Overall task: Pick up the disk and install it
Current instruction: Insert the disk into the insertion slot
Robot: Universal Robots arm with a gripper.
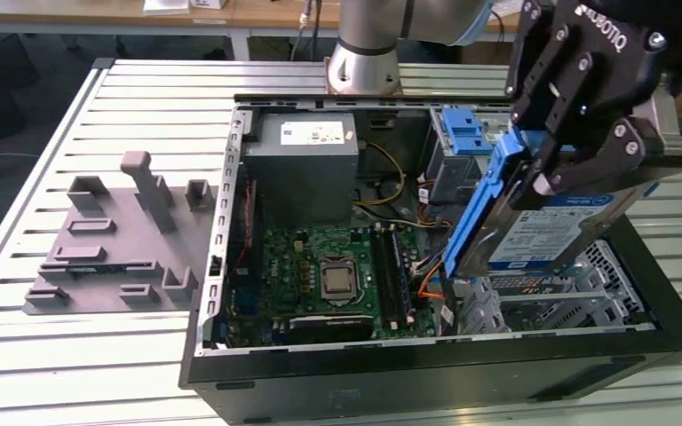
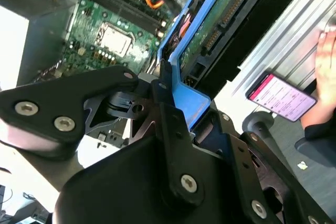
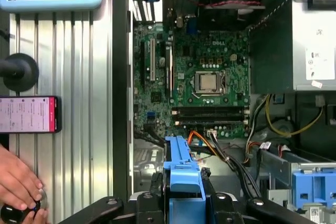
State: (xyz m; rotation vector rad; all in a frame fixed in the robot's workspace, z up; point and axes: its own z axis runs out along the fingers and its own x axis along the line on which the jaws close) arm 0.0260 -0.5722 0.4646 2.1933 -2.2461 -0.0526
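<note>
Gripper (image 1: 552, 173) clamped on the disk (image 1: 543, 235) at its upper end. Disk hangs on edge above the open computer case (image 1: 436, 373). Long axis runs 1 to 7 o'clock in the exterior view. Motherboard (image 1: 329, 266) lies at 9 o'clock of it, drive cage (image 1: 465, 146) at 11.

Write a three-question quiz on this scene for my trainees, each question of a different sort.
1. True or false: the gripper is empty.
2. How is the disk placed? A) lying flat, B) held tilted over the open computer case, C) dropped outside it.
3. Fill in: the disk's side rails are coloured ____.

Key: 1 false, it is shut on the disk; 2 B; 3 blue.
</note>
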